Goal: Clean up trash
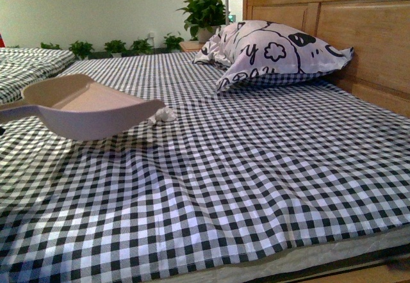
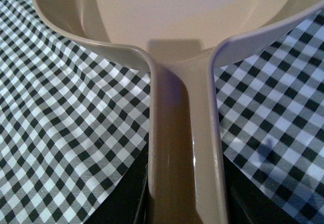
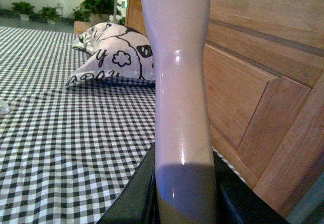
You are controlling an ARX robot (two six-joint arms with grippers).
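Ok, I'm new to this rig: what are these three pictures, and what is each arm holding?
It's a two-armed robot. The front view is from a camera on its body: a checked sheet, a pillow, a dustpan, and the trash, a small white wad at the dustpan's lip. The other two are wrist cameras. The left gripper is shut on the dustpan's handle. The right gripper is shut on a pale handle; its far end is out of view.
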